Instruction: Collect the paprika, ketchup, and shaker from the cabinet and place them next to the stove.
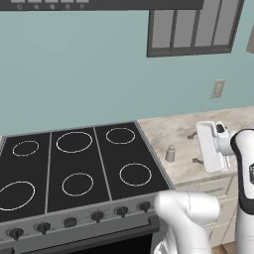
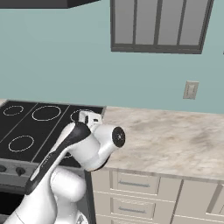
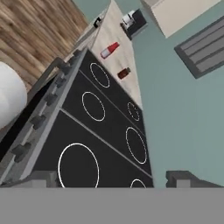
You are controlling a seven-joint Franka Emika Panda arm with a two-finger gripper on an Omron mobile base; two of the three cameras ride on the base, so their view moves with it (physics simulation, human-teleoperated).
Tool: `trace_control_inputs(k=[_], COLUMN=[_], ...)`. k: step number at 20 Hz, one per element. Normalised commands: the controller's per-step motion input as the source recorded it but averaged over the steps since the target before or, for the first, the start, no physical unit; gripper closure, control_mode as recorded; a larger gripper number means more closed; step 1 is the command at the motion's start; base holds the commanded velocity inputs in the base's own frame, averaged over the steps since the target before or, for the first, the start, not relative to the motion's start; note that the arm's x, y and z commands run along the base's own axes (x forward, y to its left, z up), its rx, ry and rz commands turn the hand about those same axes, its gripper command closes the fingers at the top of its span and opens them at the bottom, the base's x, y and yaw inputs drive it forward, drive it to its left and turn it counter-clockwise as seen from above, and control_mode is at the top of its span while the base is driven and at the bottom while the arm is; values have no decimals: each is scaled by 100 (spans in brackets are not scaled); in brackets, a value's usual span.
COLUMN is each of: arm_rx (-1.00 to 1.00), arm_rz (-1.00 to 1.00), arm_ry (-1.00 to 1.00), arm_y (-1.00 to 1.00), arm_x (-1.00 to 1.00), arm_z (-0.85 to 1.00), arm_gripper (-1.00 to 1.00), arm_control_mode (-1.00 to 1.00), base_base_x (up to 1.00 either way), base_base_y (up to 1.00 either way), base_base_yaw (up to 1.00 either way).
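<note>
the gripper [image 3: 111, 179] stands wide open with nothing between its two dark fingertips [image 3: 41, 178], looking along the stove [image 3: 100, 131].

the stove is a black glass cooktop with white ring burner outlines, split by thin pale lines into panels, with a row of dark knobs [image 1: 97, 215] on its steel front.

just beside the stove's edge, on the mottled beige counter [image 1: 183, 134], stands the shaker [image 1: 170, 153]: a small grey cylinder narrowing to a rounded cap, upright and apart from the arm's white hand [image 1: 214, 145] near it.

in the hand view, past the far side of the cooktop, the paprika [image 3: 124, 73] sits on a strip of counter, a squat dark red jar with a dark cap, close to the stove's edge. farther along the same strip stands the ketchup [image 3: 110, 50], a slim bright red bottle with a red cap, upright. any label text is too small to read.

beyond it sits a dark appliance [image 3: 133, 22] with white parts. a grey-framed window [image 2: 159, 26] hangs on the teal wall [image 1: 89, 74], and a pale outlet plate [image 2: 190, 90] is below it.
</note>
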Motion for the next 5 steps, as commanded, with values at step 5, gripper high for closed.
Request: trace_control_inputs(k=[5], arm_rx=[-14], arm_rz=[0], arm_ry=[0], arm_y=[89], arm_x=[-37], arm_z=[30], arm_gripper=[-100], arm_control_mode=[-100], base_base_x=[0], base_base_y=[0], base_base_yaw=[0])
